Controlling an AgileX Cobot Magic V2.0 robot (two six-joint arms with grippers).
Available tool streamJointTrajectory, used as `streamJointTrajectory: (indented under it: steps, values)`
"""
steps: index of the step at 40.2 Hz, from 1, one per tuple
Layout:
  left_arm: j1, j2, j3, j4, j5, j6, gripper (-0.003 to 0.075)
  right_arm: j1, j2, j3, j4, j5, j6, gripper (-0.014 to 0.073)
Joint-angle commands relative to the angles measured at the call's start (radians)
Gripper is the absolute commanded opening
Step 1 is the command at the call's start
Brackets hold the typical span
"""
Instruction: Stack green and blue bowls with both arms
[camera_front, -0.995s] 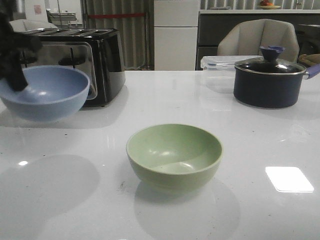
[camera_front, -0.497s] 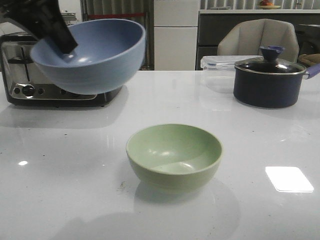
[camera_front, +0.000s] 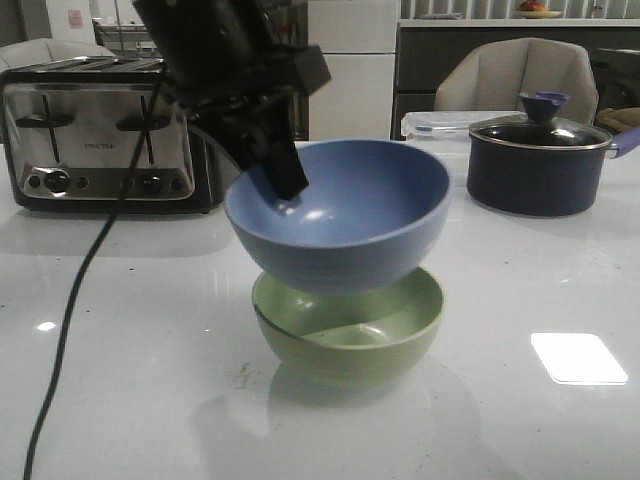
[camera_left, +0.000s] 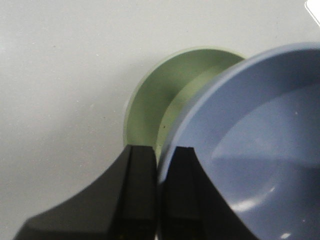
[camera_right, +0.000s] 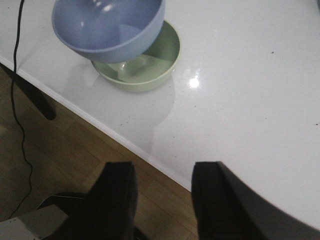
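The grey-blue bowl hangs tilted just above the pale green bowl, which stands upright on the white table. My left gripper is shut on the blue bowl's left rim, one finger inside and one outside. In the left wrist view the gripper pinches that rim, the blue bowl overlaps the green bowl. The right wrist view shows the blue bowl over the green bowl from afar. My right gripper is open and empty, out over the table's near edge.
A chrome toaster stands at the back left. A dark navy lidded pot and a clear plastic box stand at the back right. A black cable trails down from the left arm. Wooden floor lies below the table edge.
My left gripper has carried the blue bowl from the far left, up and then rightward and down, to just over the green bowl. The green bowl has not moved.
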Motion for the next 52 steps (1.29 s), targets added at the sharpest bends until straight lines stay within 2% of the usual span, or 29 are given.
streamJointTrajectory:
  steps: [1, 15, 17, 22, 26, 32, 34, 43, 52]
  values:
    - [-0.008, -0.009, -0.052, -0.028, -0.017, -0.006, 0.0098, -0.003, 0.004, -0.025, 0.01, -0.061, -0.01, 0.0391]
    - [-0.008, 0.051, -0.055, -0.001, -0.085, -0.006, 0.0099, -0.003, 0.004, -0.025, 0.01, -0.061, -0.01, 0.0391]
    - [-0.008, 0.056, -0.055, -0.001, -0.083, -0.008, 0.0102, -0.003, 0.004, -0.025, 0.01, -0.061, -0.01, 0.0364]
    - [-0.008, 0.069, -0.055, -0.007, -0.063, -0.008, 0.0109, -0.003, 0.004, -0.025, 0.01, -0.061, -0.01, 0.0364]
    - [-0.008, 0.071, -0.055, -0.009, -0.061, -0.008, 0.0183, -0.003, 0.004, -0.025, 0.01, -0.061, -0.01, 0.0364]
    - [-0.008, 0.071, -0.055, -0.018, -0.061, -0.008, 0.0419, -0.003, 0.004, -0.025, 0.01, -0.061, -0.01, 0.0364]
    - [-0.008, 0.069, -0.055, -0.02, -0.061, -0.008, 0.0461, -0.003, 0.004, -0.025, 0.01, -0.061, -0.01, 0.0364]
    - [-0.008, -0.017, -0.058, -0.013, -0.056, 0.0, 0.0475, -0.003, 0.004, -0.025, 0.01, -0.061, -0.01, 0.0364]
    - [-0.01, -0.245, 0.038, -0.013, -0.054, 0.003, 0.0475, -0.003, 0.004, -0.025, 0.01, -0.061, -0.01, 0.0364]
